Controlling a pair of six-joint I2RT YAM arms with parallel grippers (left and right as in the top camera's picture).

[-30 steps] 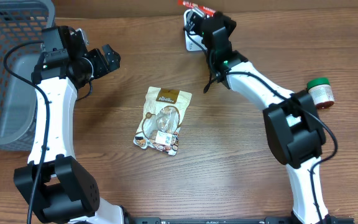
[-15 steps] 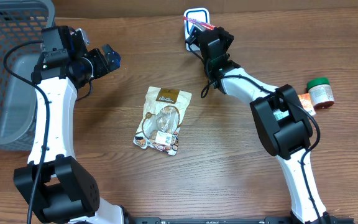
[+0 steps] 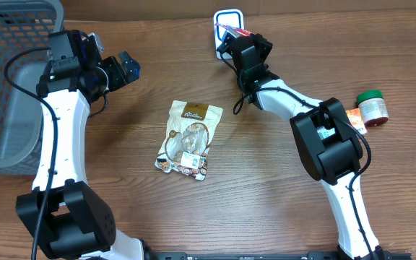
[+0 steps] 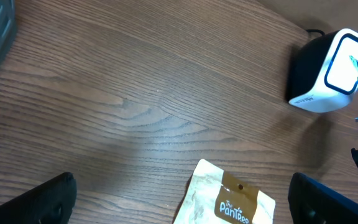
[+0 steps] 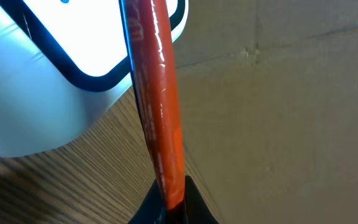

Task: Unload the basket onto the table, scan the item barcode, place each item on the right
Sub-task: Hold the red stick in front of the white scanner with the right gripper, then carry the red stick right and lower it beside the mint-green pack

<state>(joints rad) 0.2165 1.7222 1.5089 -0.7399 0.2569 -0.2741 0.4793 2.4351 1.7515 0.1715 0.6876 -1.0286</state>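
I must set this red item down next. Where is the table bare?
Bare wood: between the snack pouch and the right arm; below the pouch in the overhead view; between the left claw and the scanner. Crowded: at the scanner, where the right claw holds the red item, and beside the green-lidded jar.

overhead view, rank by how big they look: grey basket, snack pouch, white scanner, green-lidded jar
1. grey basket, cut off by the frame
2. snack pouch
3. white scanner and green-lidded jar: look alike, scanner partly hidden, so unranked
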